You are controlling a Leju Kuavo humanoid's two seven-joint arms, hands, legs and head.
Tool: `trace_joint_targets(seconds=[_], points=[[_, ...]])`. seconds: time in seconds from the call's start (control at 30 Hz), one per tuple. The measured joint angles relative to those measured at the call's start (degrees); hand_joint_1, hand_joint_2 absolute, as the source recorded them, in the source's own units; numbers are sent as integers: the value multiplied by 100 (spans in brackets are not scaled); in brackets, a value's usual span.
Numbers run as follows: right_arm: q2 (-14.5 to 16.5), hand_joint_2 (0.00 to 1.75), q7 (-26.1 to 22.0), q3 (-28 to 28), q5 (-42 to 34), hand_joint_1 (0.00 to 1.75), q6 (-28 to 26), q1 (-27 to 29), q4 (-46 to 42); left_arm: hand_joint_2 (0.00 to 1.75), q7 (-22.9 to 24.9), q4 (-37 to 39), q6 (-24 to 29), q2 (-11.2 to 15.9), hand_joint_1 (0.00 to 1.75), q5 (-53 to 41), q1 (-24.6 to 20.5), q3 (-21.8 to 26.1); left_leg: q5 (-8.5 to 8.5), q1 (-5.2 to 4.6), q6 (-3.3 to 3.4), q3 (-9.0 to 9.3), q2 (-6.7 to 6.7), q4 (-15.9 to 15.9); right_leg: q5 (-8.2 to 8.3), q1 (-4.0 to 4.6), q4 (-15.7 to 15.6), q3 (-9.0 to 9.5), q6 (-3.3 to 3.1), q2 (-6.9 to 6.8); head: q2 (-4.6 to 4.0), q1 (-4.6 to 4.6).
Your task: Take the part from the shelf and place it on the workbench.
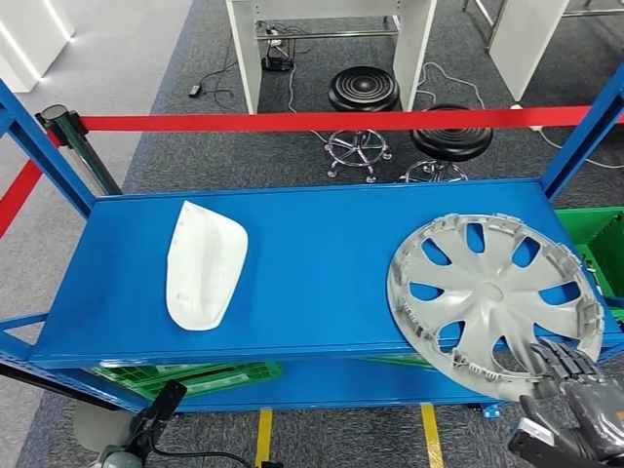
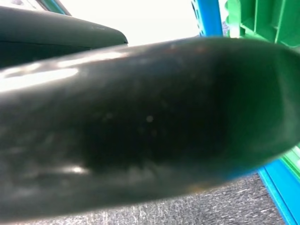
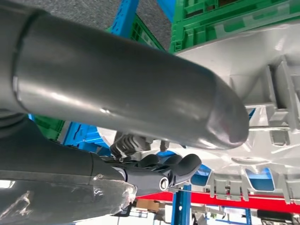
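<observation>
- Head view: the wheel cover [image 1: 494,297] lies at the right end of the blue shelf [image 1: 316,273], back side up, its near rim overhanging the shelf's front edge.
- Head view: the right hand [image 1: 570,375] meets that overhanging rim from the near right. Dark fingers [image 1: 563,359] lie over the rim's top; the hand does not yet grip the cover there.
- Head view: the cover is round, so no long axis governs the lift. Its body extends away from the hand, toward the shelf's middle and rear.
- Head view: the right hand is the nearer one by far. The left arm [image 1: 151,419] hangs low below the shelf's left front edge, well apart from the cover.
- Head view: a white moulded part [image 1: 202,263] lies on the left half of the shelf, apart from the cover.
- Head view: beyond the shelf run a red barrier tape [image 1: 309,121], grey carpet, two black stools [image 1: 364,90] and white bench legs. A green crate [image 1: 600,239] sits beside the shelf's right end.
- Left wrist view: a dark blurred body part lies across the lens; whether the left hand is wide or closed cannot be told.
- Right wrist view: the grey thumb [image 3: 141,93] lies along the cover's ribbed face, and darker fingers [image 3: 166,168] curl above the rim. The cover is not yet clamped between them.
- Judgement: the lift should draw the cover toward the robot, off the front edge. A one-sided rim grip may let the far side sag.
</observation>
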Motion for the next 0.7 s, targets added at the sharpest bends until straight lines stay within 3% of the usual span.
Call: trace_joint_targets(seconds=[0.1, 0.17, 0.27, 0.3, 0.33, 0.43, 0.47, 0.5, 0.53, 0.6, 0.63, 0.7], points=[[-68, 175, 10, -58, -1, 0, 143, -16, 32, 0, -10, 0, -10, -2, 0, 1, -29, 1, 551, -1, 39, 488, 2, -1036, -15, 8, 10, 19, 29, 3, 0, -1], [-142, 175, 19, -103, -13, 0, 243, -19, 51, 0, -17, 0, -23, -5, 0, 4, -56, 1, 652, -6, 79, 690, 1, -1489, -17, 27, 14, 2, 85, 5, 0, 4], [-259, 175, 25, -154, -66, 0, 357, -21, 77, 0, -20, 0, -33, -17, 0, 9, -66, 2, 645, -5, 170, 701, -1, -1565, -11, 25, -11, -9, 181, 7, 0, 8], [-298, 175, 27, -170, -72, 0, 389, -24, 84, 0, -22, 0, -33, -21, 0, 9, -71, 2, 652, 5, 208, 709, 2, -1577, -75, 22, 69, -49, 210, 4, 0, 21], [-336, 175, 32, -187, -67, 0, 424, -32, 88, 0, -26, 0, -33, -23, 0, 9, -80, 3, 659, 17, 240, 718, 5, -1589, -197, 20, 267, -142, 235, 2, 0, 36], [-445, 175, 52, -217, -16, 0, 583, -57, 101, 0, -33, 0, -33, -20, 0, 7, -93, 7, 652, 14, 284, 725, 9, -1590, -686, 17, 1372, -676, 278, -3, 0, 66], [-485, 175, 62, -218, 8, 0, 650, -59, 104, 0, -34, 0, -34, -22, 0, 5, -94, 7, 650, 10, 288, 728, 8, -1588, -725, 18, 1595, -793, 284, -3, 0, 67], [-533, 175, 75, -217, 34, 0, 712, -62, 105, 0, -33, 0, -35, -24, 0, 2, -95, 7, 647, 9, 288, 734, 7, -1587, -646, 18, 1588, -801, 284, -3, 0, 67], [-593, 175, 90, -217, 55, 0, 766, -69, 107, 0, -33, 0, -36, -27, 0, -1, -97, 7, 641, 10, 285, 747, 6, -1586, -461, 15, 1334, -687, 282, -4, 0, 66], [-711, 175, 107, -216, 73, 0, 836, -93, 108, 0, -33, 0, -37, -28, 0, -5, -105, 7, 619, 3, 255, 773, 2, -1575, -87, 7, 524, -290, 284, -3, 0, 68], [-759, 175, 109, -215, 75, 0, 851, -108, 109, 0, -34, 0, -37, -27, 0, -8, -111, 7, 610, -8, 231, 773, -1, -1563, 9, 6, 212, -126, 270, 5, 0, 68], [-813, 175, 103, -209, 75, 0, 861, -133, 109, 0, -34, 0, -37, -25, 0, -10, -120, 7, 617, -29, 178, 757, -9, -1555, 5, 19, 25, -25, 226, 21, 0, 61]])
